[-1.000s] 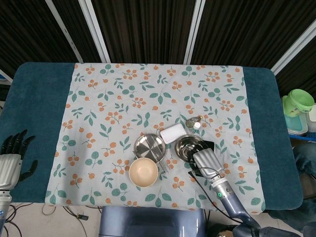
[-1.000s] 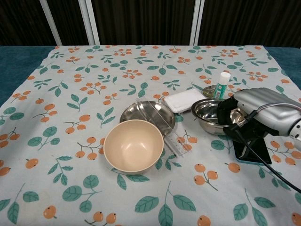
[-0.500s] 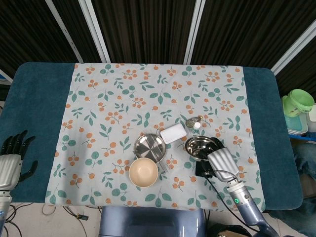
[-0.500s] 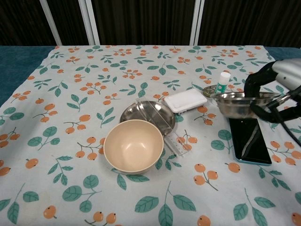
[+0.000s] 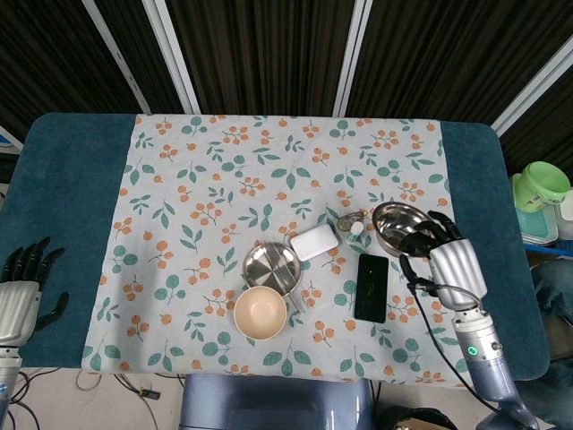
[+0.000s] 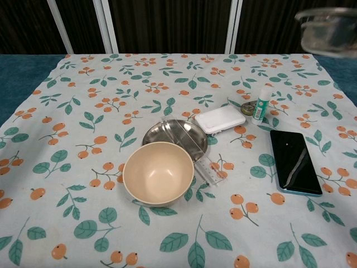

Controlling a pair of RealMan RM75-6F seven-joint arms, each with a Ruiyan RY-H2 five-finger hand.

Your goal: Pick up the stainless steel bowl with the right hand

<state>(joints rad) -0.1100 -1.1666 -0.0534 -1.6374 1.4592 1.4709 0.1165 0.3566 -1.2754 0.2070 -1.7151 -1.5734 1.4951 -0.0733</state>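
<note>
My right hand (image 5: 445, 253) holds the stainless steel bowl (image 5: 398, 224) by its near rim, lifted well above the table at the right. In the chest view the bowl (image 6: 329, 30) shows blurred at the top right corner, high over the cloth, and the hand itself is out of that frame. My left hand (image 5: 22, 285) hangs open over the table's left end, fingers spread, holding nothing.
On the floral cloth (image 5: 206, 179) lie a black phone (image 5: 371, 288), a white box (image 5: 314, 242), a small glue stick (image 6: 261, 104), a round tin (image 6: 248, 106), a divided steel plate (image 5: 272, 266), a beige bowl (image 5: 260, 312) and a clear ruler (image 6: 208, 169). Green containers (image 5: 540, 188) stand off the right side.
The right hand has lifted the steel bowl off the cloth and carried it up and to the right, uncovering the phone. The left hand has not moved.
</note>
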